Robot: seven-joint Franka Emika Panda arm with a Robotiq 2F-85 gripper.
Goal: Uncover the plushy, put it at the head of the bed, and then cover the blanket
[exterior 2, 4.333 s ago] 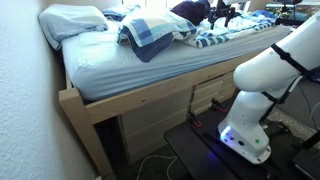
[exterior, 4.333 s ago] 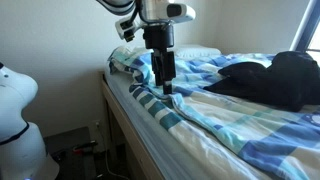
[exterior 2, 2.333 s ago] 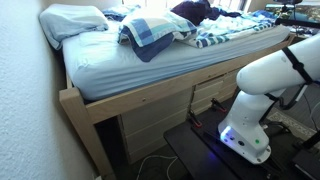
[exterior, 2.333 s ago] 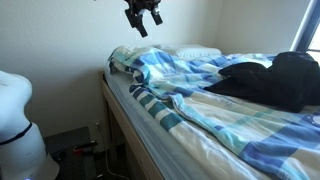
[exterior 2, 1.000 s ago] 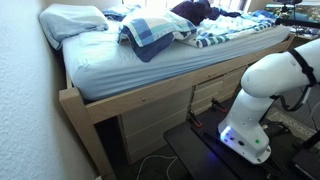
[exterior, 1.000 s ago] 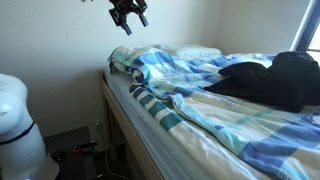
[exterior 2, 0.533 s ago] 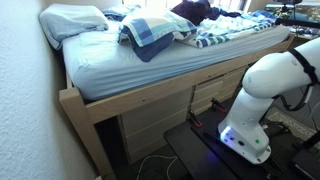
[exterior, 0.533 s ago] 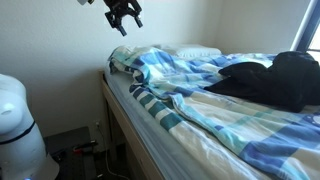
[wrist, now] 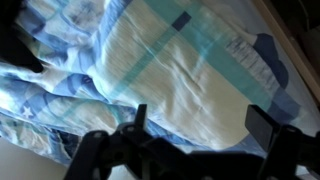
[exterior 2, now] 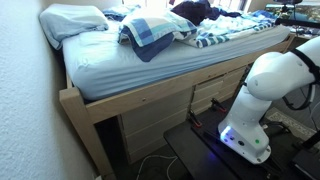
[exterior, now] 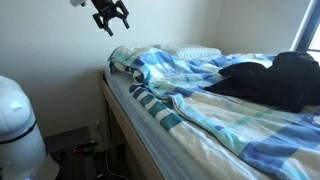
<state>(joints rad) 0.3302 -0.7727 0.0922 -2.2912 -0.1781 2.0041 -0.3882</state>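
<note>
High above the blanket's end partway along the bed, I am holding my claw [exterior: 110,17] with its jaws spread wide and nothing between them. Below it the blanket [exterior: 200,98] is lying rumpled along the bed's near edge, stopping short of the pillow [exterior: 196,52]. No view is showing the plushy, so I am judging it to be lying under that blanket. I am taking the uncovering as the step in hand, though the toy may be sitting at the head already. The next move is calling for a descent onto a blanket fold near the edge, a pinch and a peel-back. I am counting one claw, one bed, one blanket, one pillow, one black bundle [exterior: 272,80], and no plushy in sight.
</note>
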